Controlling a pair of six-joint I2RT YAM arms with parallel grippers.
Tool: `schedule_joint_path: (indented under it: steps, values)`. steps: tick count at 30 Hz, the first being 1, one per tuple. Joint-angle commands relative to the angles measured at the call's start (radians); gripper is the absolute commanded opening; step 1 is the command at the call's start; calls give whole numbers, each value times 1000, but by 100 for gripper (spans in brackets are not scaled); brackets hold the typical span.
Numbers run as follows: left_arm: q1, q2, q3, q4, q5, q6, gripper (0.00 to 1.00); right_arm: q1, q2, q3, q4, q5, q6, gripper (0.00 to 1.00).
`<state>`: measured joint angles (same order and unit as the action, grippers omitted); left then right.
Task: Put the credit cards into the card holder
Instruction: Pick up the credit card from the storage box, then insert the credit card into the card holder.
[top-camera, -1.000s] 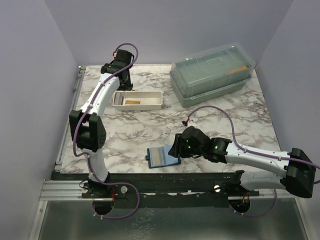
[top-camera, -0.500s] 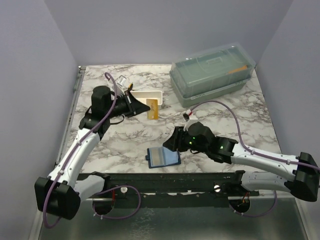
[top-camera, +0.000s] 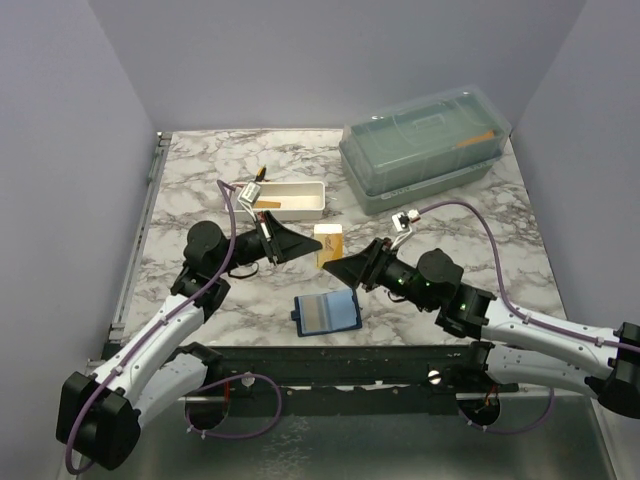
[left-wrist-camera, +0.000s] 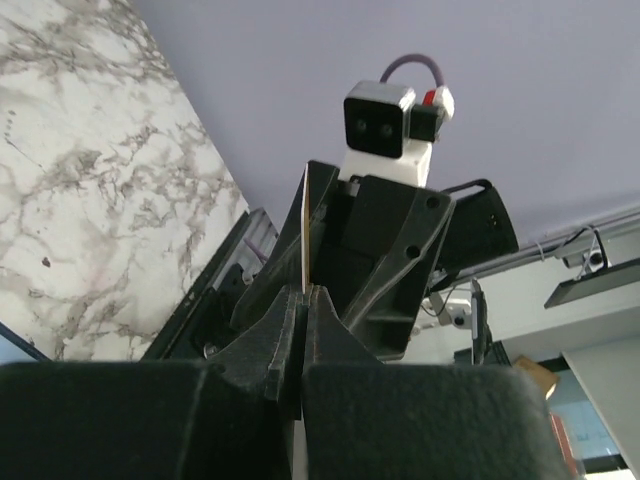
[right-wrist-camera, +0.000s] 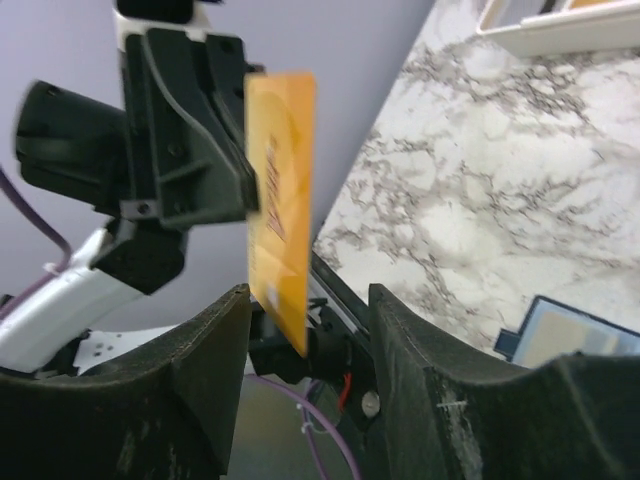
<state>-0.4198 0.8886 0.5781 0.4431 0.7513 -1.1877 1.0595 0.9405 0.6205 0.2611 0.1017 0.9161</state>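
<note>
1. This is a robotics lab test cell. A marble-patterned table (top-camera: 250, 285) is boxed in by plain lavender walls (top-camera: 330, 60) at 9, 12 and 3 o'clock.
2. The left arm (top-camera: 165, 325) and right arm (top-camera: 545, 335) are bolted to a dark mounting rail (top-camera: 330, 362) along the 6 o'clock edge, with purple cables (top-camera: 455, 207) looping loose.
3. In the left wrist view, metal framing (left-wrist-camera: 600, 292) shows past the cell at 3 o'clock.

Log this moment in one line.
left gripper: shut on card | right gripper: open, jaws either side of card | holder: flat on table, untouched
</note>
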Motion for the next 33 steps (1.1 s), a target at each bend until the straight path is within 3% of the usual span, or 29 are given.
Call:
schedule_joint_path:
  steps: [1,11,14,17,19,20,24,29,33]
  values:
    - [-39,-12,-32,95,-15,-37,0,-1,-24,-33,163,38,35,53]
    - [-42,-10,-38,126,-11,-64,0,-1,-81,-100,241,75,78,39]
    - [-44,-10,-43,136,-12,-69,0,-1,-89,-113,267,64,79,28]
    - [-45,-2,-49,140,-5,-69,0,-1,-86,-118,267,68,85,3]
    - [-45,8,-61,138,-6,-72,0,-1,-84,-107,224,78,76,0]
    - [-44,15,-67,130,-7,-72,4,-1,-88,-103,184,84,66,0]
    - [-44,47,-68,-93,-45,-5,48,-1,-153,-134,-27,147,58,0]
    - [-44,126,51,-698,-273,254,65,-1,-221,-108,-439,204,84,0]
    - [-45,226,65,-872,-367,285,70,-2,-184,-90,-541,104,45,0]
